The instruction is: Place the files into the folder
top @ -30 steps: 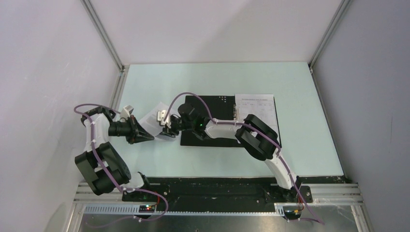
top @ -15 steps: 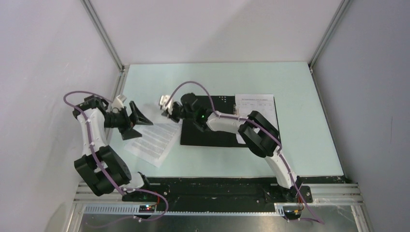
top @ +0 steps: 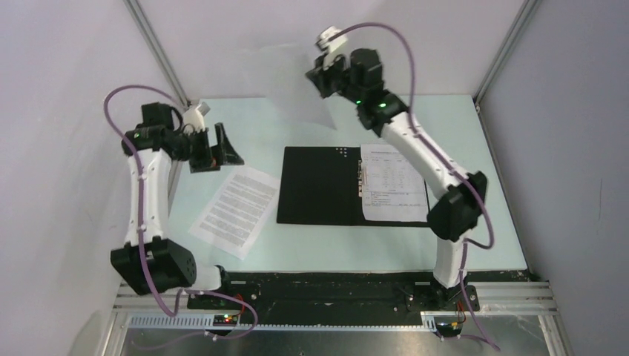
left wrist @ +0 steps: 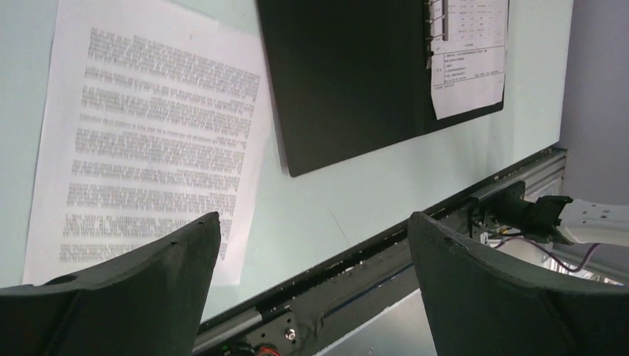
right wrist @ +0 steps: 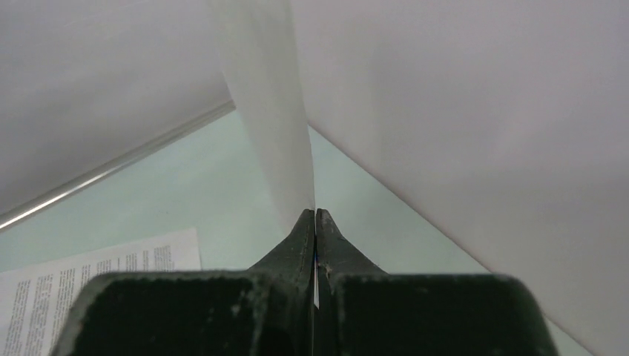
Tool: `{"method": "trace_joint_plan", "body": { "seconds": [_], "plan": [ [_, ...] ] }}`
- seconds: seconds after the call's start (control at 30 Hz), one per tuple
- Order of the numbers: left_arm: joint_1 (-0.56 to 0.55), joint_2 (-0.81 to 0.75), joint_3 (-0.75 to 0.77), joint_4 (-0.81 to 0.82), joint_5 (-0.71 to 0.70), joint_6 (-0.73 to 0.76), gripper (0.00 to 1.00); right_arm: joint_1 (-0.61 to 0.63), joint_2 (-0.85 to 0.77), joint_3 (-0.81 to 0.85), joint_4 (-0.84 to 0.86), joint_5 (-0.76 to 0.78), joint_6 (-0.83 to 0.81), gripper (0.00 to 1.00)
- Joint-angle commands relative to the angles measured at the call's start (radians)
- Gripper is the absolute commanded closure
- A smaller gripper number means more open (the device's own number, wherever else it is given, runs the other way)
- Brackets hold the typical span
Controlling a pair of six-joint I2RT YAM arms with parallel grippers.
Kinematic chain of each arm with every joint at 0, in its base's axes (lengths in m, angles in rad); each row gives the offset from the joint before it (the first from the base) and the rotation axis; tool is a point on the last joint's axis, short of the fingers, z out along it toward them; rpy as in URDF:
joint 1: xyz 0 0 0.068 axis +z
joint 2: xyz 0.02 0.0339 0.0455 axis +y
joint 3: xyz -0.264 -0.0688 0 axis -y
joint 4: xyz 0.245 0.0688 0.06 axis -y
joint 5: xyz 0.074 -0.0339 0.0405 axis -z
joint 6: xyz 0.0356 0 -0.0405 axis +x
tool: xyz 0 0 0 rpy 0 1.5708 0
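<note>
Observer: Folder (top: pixel 319 189) position?

Recorder: Open and flat on the table (top: pixel 475 222), black inside facing up, about mid-width. The clip (top: pixel 361 178) sits on the centre line.

Observer: Files?

Recorder: Three sheets in view.
- The filed sheet (top: pixel 394 184) lies on the folder's right half, with its left edge at the clip.
- The loose sheet (top: pixel 236 208) lies flat on the table, text up and skewed, just left of the folder. Its nearest corner comes up to the folder's left edge. I cannot tell whether they touch.
- The held sheet (top: pixel 297 93) is in the air over the far edge of the table, hanging down and to the left of the right gripper (top: pixel 320 78).

Observer: Right fingers?

Recorder: Clenched on one edge of the held sheet. The right wrist view shows the paper pinched between the two pads with no gap. The arm is raised high, well above the folder.

Observer: Left gripper (top: pixel 216 152)?

Recorder: Fingers spread wide, with nothing between them. It hangs above the table's left side, just past the far end of the loose sheet and touching neither paper nor folder. Its wrist view looks down on the loose sheet and the open folder.
</note>
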State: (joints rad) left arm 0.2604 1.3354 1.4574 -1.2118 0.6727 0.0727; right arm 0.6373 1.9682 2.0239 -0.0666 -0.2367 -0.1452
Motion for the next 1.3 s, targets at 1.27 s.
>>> {"method": "trace_joint_plan", "body": {
  "seconds": [1.27],
  "plan": [
    [-0.331, 0.417, 0.394, 0.131, -0.22, -0.134, 0.0, -0.449, 0.049, 0.053, -1.079, 0.269, 0.321, 1.0]
  ]
}}
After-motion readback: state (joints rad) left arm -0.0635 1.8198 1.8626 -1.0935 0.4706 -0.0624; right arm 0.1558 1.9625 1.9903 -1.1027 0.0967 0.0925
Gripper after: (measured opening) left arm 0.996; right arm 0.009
